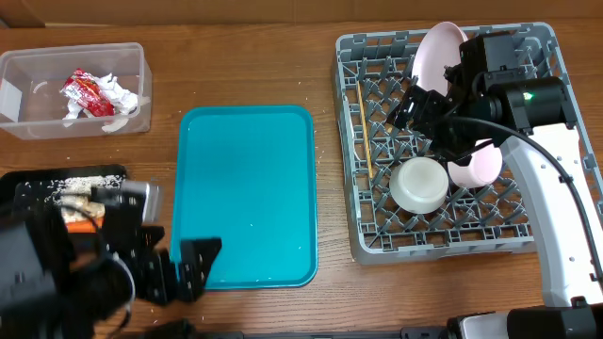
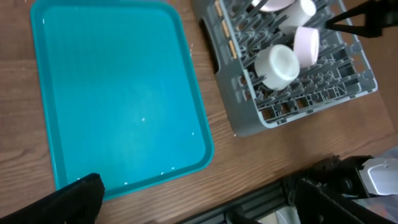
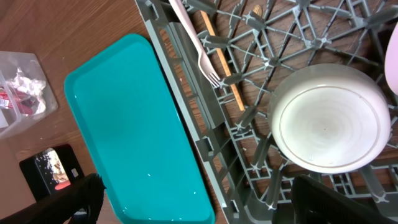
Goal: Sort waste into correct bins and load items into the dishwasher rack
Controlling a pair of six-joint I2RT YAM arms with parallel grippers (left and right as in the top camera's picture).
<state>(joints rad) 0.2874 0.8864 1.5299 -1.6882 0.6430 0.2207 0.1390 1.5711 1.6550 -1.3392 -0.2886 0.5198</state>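
Right tool [image 1: 419, 111], spread apart and empty, over far half of dishwasher rack [image 1: 433, 250], white bowl [image 1: 419, 183] seated just near of it, chopstick [image 1: 362, 118] lying far-to-near along rack's left wall, all well right of left tool [image 1: 182, 268], likewise apart.

Bare teal tray [image 1: 247, 193] between bins [image 1: 73, 89] and rack [image 1: 450, 141]

Surface: the worktop [image 1: 245, 66] was brown wood with visible grain, and it filled every view.
Far edge: a paler tan strip [image 1: 236, 8] ran along it.
Light: was even, with soft shadows.
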